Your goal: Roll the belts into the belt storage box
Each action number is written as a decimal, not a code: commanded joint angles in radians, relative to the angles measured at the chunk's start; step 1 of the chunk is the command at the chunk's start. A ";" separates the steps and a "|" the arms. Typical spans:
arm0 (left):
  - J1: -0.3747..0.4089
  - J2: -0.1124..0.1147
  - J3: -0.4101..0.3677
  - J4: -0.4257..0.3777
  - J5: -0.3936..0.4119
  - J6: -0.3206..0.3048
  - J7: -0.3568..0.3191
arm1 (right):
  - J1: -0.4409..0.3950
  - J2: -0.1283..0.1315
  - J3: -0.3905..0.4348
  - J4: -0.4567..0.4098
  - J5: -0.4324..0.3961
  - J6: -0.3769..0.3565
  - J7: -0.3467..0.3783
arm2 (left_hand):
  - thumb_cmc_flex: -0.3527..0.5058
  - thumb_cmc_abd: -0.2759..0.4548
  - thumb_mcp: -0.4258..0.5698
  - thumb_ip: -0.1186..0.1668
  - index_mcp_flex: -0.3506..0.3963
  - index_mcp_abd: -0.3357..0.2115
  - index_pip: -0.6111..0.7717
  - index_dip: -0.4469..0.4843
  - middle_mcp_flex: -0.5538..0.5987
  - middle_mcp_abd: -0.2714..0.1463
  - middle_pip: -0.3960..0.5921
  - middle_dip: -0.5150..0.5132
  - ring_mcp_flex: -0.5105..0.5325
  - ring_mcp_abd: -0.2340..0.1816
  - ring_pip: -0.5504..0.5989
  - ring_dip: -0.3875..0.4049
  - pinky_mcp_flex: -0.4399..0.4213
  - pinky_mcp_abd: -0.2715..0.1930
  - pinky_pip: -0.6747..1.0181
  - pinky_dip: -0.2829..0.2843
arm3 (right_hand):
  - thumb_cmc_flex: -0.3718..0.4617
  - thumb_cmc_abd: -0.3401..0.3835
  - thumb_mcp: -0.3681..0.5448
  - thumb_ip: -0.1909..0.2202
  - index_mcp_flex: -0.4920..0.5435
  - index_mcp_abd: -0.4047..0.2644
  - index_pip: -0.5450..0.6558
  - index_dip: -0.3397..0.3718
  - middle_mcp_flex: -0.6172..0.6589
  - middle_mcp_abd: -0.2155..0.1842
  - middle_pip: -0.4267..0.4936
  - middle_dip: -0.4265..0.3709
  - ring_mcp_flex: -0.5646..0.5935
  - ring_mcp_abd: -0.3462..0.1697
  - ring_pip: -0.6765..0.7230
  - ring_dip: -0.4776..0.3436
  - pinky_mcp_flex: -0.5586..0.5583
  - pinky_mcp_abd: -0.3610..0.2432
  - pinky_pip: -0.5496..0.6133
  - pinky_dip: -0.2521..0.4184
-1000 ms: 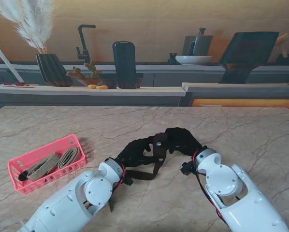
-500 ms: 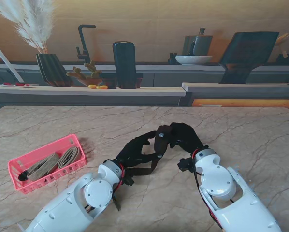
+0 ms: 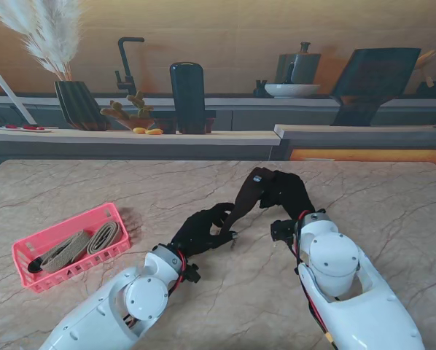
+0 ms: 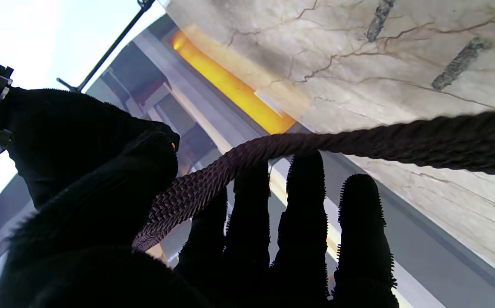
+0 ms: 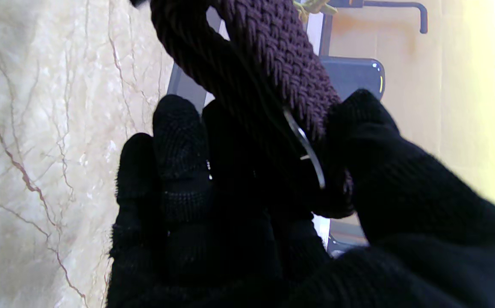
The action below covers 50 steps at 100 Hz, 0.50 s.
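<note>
Right hand [image 3: 280,191] lifted farther away, brown belt [image 3: 241,206] taut, left hand [image 3: 200,232] closing

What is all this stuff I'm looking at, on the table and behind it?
Braided belt: one, dark brown, held up between both hands.
Storage basket: one, pink, table's left side.
Belts in basket: two, tan, lying inside.
Table: one, beige marble.
Pampas grass in vase: one, dark vase, back counter, left.
Tap: one, black, back counter.
Tall container: one, black, back counter.
Bowl: one, white, back counter, right.
Left hand: black glove, fingers under the belt.
Right hand: black glove, gripping the belt's end.
</note>
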<state>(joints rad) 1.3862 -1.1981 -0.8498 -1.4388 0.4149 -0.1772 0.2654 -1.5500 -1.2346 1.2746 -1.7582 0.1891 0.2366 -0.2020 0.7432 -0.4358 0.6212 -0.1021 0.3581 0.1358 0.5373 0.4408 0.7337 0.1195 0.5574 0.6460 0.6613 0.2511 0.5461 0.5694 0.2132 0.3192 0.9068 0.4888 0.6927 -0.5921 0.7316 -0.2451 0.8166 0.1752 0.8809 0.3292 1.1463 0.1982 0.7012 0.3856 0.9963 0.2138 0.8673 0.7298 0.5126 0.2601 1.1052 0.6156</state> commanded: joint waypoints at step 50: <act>-0.021 -0.065 0.034 0.037 -0.093 0.025 0.083 | -0.022 -0.043 0.017 -0.068 0.238 0.077 -0.065 | -0.104 0.035 -0.157 0.029 -0.061 -0.018 -0.073 -0.065 -0.072 -0.006 -0.008 -0.031 -0.057 -0.001 0.039 0.023 -0.078 -0.004 0.036 -0.002 | 0.098 0.122 0.063 0.038 0.020 -0.275 0.085 0.032 0.004 -0.021 0.039 0.002 0.017 -0.063 0.030 0.003 0.011 -0.055 0.013 0.002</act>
<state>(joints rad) 1.3725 -1.2448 -0.8233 -1.4183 0.3222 -0.1497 0.3450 -1.5582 -1.2640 1.3012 -1.8139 0.4102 0.3066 -0.2646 0.6826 -0.4406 0.5253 -0.1021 0.3623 0.1265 0.5366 0.4034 0.7538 0.0944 0.6708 0.6932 0.6822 0.2497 0.6509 0.6195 0.1754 0.3197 0.9679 0.4971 0.6927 -0.5709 0.7121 -0.2450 0.8042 0.1688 0.8809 0.3328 1.1459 0.1900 0.7045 0.3856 0.9963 0.2056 0.8677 0.7299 0.5131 0.2510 1.1052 0.6156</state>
